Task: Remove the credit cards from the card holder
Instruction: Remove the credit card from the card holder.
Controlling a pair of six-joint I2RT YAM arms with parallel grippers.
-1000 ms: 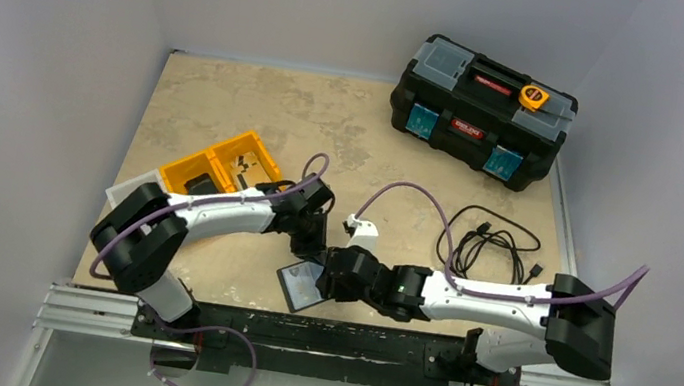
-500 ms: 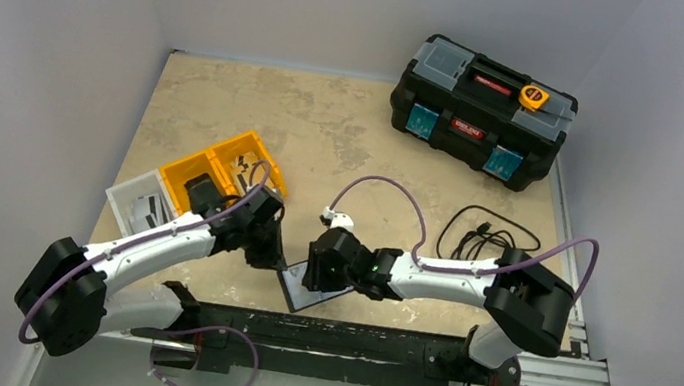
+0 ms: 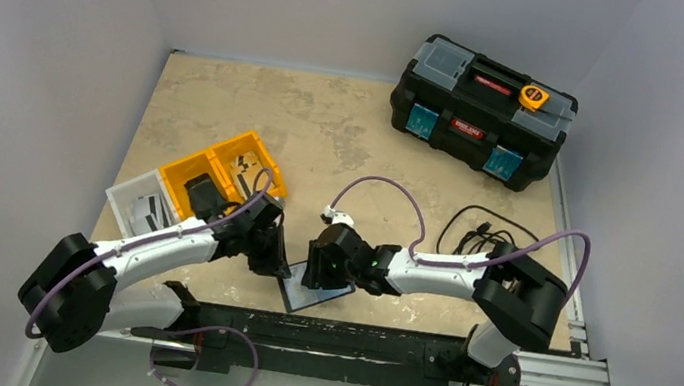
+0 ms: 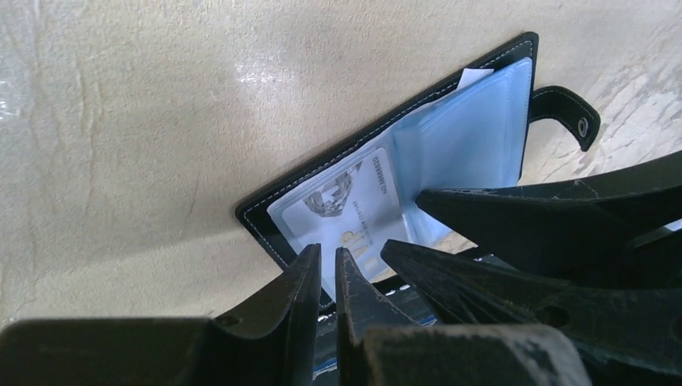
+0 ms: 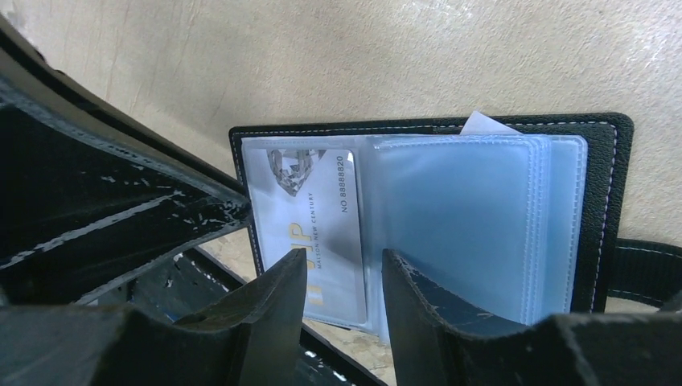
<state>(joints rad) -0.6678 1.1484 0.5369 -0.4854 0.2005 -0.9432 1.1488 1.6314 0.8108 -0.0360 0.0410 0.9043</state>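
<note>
The holder (image 3: 315,300) lies open on the worktop (image 3: 327,130) at its near edge, between the two arms, with both pincers down on it. A pale card (image 5: 310,209) with gold lettering sits in its left pocket, and clear blue sleeves (image 5: 466,217) cover the right half, a white slip (image 5: 482,123) poking out at the top. The left pincer (image 4: 326,256) is all but clenched, only a thin slit between its fingers at the card's (image 4: 354,213) near corner; whether it nips the card I cannot tell. The right pincer (image 5: 342,257) is released, its fingers apart above the card's near edge and the sleeves. A black toolbox (image 3: 481,112) stands at the far right, orange bins (image 3: 225,167) at the left, a coiled cable (image 3: 493,240) at the right
</note>
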